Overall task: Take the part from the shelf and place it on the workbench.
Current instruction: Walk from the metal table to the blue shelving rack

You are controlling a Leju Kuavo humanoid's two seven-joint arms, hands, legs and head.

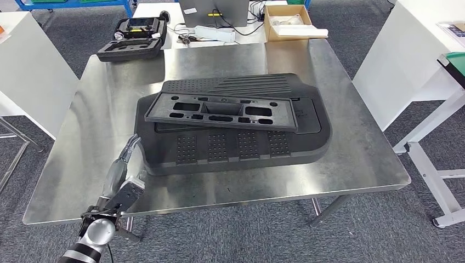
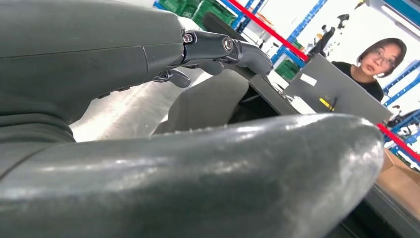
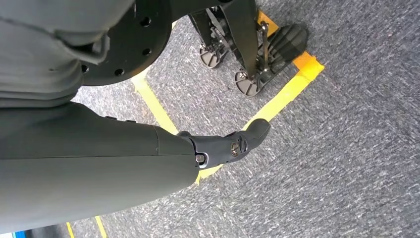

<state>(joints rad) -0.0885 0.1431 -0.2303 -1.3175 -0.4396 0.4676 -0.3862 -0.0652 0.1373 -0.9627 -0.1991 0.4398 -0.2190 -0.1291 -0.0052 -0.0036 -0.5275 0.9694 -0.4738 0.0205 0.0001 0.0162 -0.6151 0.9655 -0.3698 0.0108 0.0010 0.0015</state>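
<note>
Left hand (image 1: 122,170): fingers (image 2: 218,47) stretched forward and close together, holding nothing; the tips lie at the near left edge of the large black panel, contact not resolvable. The thick grey thumb crosses the foreground of the left wrist view. Silver forearm rises from the near left corner of the workbench.

Right hand (image 3: 225,146): hangs over the floor, one dark finger extended; the other fingers are hidden behind the grey cover, so whether it is spread or closed cannot be told. Nothing seen in it.

Part: black moulded frame (image 1: 222,111) with rectangular cut-outs, lying flat on top of the large black panel (image 1: 241,148), toward the panel's far half. The panel is ribbed along its far edge and carries four perforated patches along its near edge; it rests flat at the centre of the workbench.

Surface: workbench (image 1: 82,159) topped in brushed stainless steel, reflective.

Room: grey carpet (image 3: 346,148) with yellow tape lines (image 3: 292,89). White tables to left and right. Beyond the far edge, a black foam case with a controller (image 1: 134,37), an open cardboard box (image 1: 288,23) and a laptop (image 2: 332,89). A person (image 2: 379,62) sits behind the laptop; blue and red racking stands behind.
</note>
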